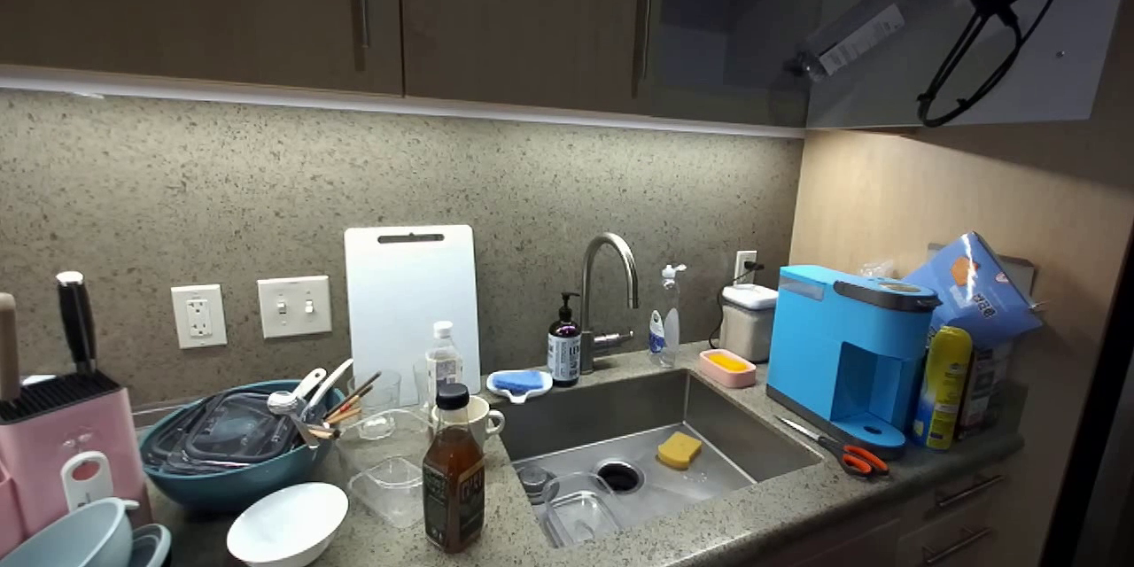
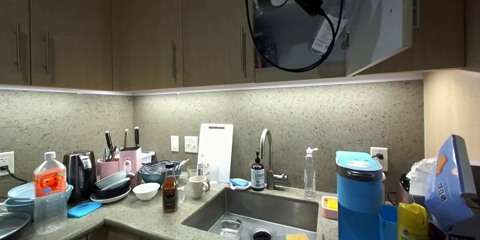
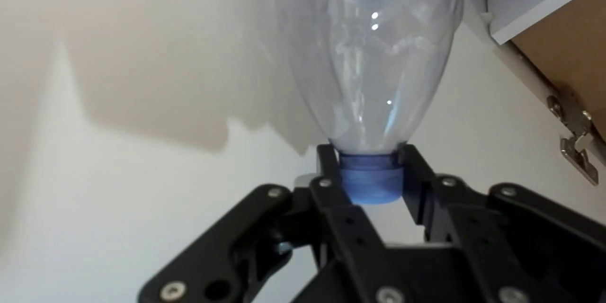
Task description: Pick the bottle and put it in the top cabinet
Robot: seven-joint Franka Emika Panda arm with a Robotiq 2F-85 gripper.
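The bottle (image 3: 369, 66) is clear plastic with a blue cap in the wrist view. It also shows tilted, with a white label, in both exterior views (image 1: 861, 39) (image 2: 324, 37). My gripper (image 3: 371, 165) is shut on its cap and neck. The bottle hangs in the air with its base slanting down, away from the fingers. The top cabinet (image 2: 296, 41) stands open behind it, with a dark inside. Its pale grey door (image 2: 386, 18) is swung out beside the bottle and also shows in an exterior view (image 1: 1001, 80). In that view the fingers are hard to make out.
A metal hinge (image 3: 577, 142) joins the door to the cabinet. Dark items (image 2: 268, 48) stand inside at the left. A black cable loop hangs under the arm. Below are a sink (image 1: 753, 478), a blue coffee machine (image 1: 850, 354), a sauce bottle (image 1: 454, 478) and a clear white-capped bottle (image 1: 443, 359).
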